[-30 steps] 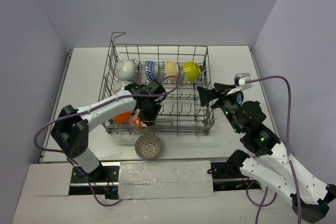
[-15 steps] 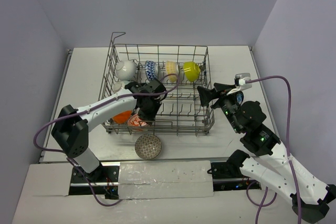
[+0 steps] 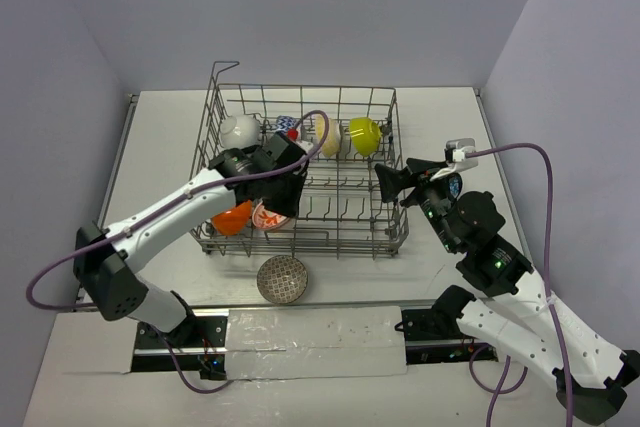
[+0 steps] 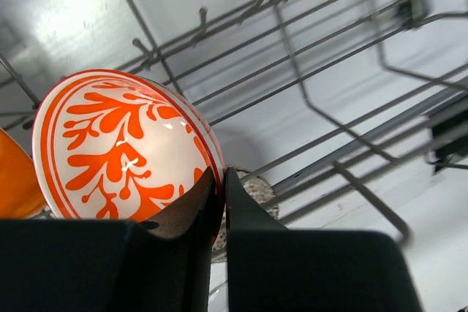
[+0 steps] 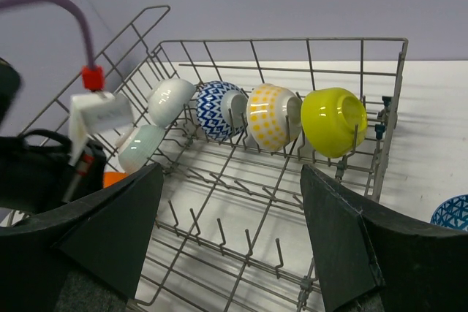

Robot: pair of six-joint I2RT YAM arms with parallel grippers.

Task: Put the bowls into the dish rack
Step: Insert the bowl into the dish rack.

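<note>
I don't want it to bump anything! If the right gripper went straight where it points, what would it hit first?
Probably the dish rack's upright wire tines, before the bowls behind them; depth is hard to judge.

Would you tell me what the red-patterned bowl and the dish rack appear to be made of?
The red-patterned bowl looks like glazed ceramic: crisp glossy highlights on its painted surface. The dish rack seems metal, perhaps coated: thin stiff grey wires.

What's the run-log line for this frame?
left jaws: shut on red-white bowl rim, in dish rack | right jaws: open, empty | grey bowl: on table
</note>
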